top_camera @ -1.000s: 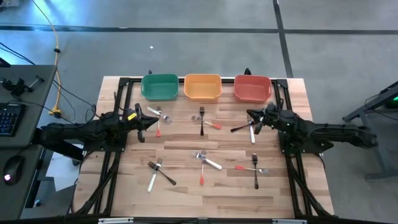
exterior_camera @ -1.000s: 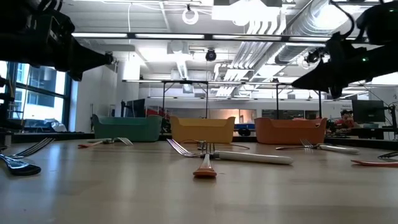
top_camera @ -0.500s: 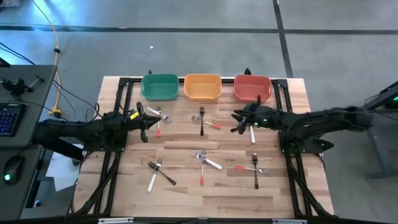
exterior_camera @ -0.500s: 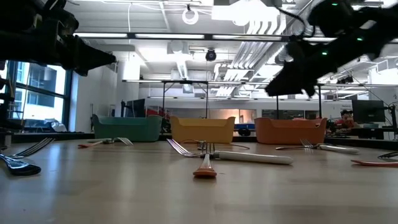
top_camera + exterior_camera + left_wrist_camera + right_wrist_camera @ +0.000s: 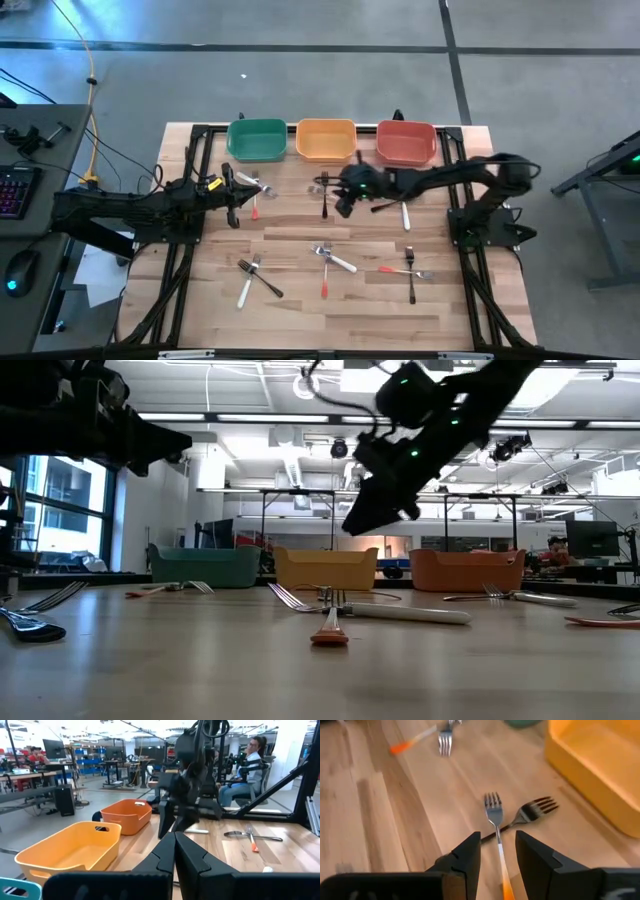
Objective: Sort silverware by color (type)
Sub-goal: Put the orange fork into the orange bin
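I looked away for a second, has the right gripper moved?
Yes. In the high view the right gripper has swung from below the red bin leftward to below the yellow bin.

We see a table point(image 5: 300, 310) of pale wooden planks with a smooth, faintly glossy finish. The forks point(image 5: 494, 809) have shiny metal heads. The yellow bin point(image 5: 70, 851) looks like smooth, matt plastic, as does the orange bin point(image 5: 126, 815).

i find no writing, label, brand, number or sign that i can read anywhere here, neither on the table's things nor in the room behind it.
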Motion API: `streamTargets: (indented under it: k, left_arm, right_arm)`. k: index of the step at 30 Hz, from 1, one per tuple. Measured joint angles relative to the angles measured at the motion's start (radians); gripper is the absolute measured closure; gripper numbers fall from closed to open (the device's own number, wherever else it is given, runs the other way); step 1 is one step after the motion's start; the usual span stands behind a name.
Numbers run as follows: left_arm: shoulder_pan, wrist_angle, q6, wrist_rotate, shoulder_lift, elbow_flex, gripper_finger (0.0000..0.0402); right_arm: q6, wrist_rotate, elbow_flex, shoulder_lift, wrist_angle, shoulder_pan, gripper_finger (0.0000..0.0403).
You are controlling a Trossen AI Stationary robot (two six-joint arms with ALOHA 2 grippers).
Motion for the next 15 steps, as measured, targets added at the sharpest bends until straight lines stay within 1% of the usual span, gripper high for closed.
streamTargets:
  k: [7,11,15]
  left_arm:
    - [0.0,0.004,-0.007,0.0,0.023,0.0,0.0401]
    - [0.0,0.01,0.001,0.0,0.023,0.0,0.0401]
    - [0.0,0.025,0.0,0.0,0.023,0.0,0.0401]
  right_arm:
    - [-0.006,-0.007,0.227,0.188,-0.298,0.0,0.0295]
    - [-0.027,-0.008,0.309,0.267,-0.38,-0.008,0.0295]
    - [-0.044,-0.016,0.36,0.322,-0.441,-0.023,0.03]
